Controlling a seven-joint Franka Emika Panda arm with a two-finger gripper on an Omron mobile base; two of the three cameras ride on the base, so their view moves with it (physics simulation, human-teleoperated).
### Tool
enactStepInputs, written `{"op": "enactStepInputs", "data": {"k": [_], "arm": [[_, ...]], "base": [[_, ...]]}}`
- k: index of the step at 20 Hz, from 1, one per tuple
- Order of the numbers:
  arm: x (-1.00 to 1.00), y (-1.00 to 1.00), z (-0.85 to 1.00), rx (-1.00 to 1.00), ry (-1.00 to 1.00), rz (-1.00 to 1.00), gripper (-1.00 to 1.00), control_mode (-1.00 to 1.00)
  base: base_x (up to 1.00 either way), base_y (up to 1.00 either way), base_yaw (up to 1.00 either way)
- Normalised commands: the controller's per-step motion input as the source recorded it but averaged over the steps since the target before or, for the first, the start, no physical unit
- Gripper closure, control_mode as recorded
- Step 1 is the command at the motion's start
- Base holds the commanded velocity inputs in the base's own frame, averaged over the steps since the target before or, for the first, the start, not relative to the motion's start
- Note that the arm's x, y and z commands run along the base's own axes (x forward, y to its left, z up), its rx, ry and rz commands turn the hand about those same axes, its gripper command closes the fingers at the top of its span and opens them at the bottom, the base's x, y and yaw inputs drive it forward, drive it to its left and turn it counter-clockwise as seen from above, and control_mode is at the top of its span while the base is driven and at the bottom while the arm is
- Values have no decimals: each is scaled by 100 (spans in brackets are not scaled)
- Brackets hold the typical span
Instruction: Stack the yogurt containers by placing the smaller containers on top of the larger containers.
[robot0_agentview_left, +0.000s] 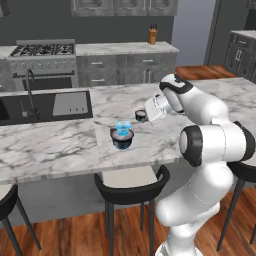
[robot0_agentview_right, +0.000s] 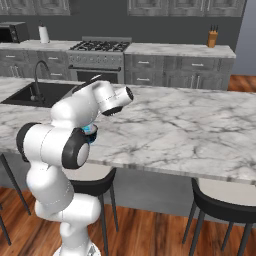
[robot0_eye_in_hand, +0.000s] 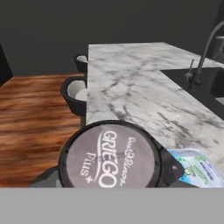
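1. In the left base view my arm reaches out over the marble bench (robot0_agentview_left: 60, 145), and my claw (robot0_agentview_left: 143, 114) sits at the tiny dark cup (robot0_agentview_left: 141, 115), which shows at the tip of my white hand above the bench top. I cannot make out the fingers themselves here, so whether they pinch the cup is not plain from this side.
2. Same view: the light-blue cup (robot0_agentview_left: 122, 127) stands inside the top of the wide dark tub (robot0_agentview_left: 122, 139), and that stack rests on the bench just beside and nearer than my hand. A black sink (robot0_agentview_left: 45, 106) with a curved faucet (robot0_agentview_left: 31, 92) lies to the left, and a dark stool (robot0_agentview_left: 131, 184) stands under the bench edge.
3. In the right base view my own arm covers most of the stack; a sliver of the light-blue cup (robot0_agentview_right: 90, 129) peeks out beside my elbow joint.
4. In the hand view the tiny dark cup's pale lid (robot0_eye_in_hand: 111, 159), printed "GRIEGO", sits right at the bottom where my fingertips would be. The light-blue cup's printed top (robot0_eye_in_hand: 197, 169) lies just to its right. I cannot tell how wide my claw stands or whether it grips.
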Motion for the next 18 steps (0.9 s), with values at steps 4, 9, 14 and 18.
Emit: {"op": "enactStepInputs", "data": {"k": [4,9,14,18], "arm": [[28,2,-17,0,1,0,100,-100],[29,1,-23,-1,1,0,100,-100],[33,13,-8,-3,1,0,100,-100],[45,22,-10,-5,2,0,100,-100]], "base": [[0,0,0],[0,0,0],[0,0,0],[0,0,0]]}}
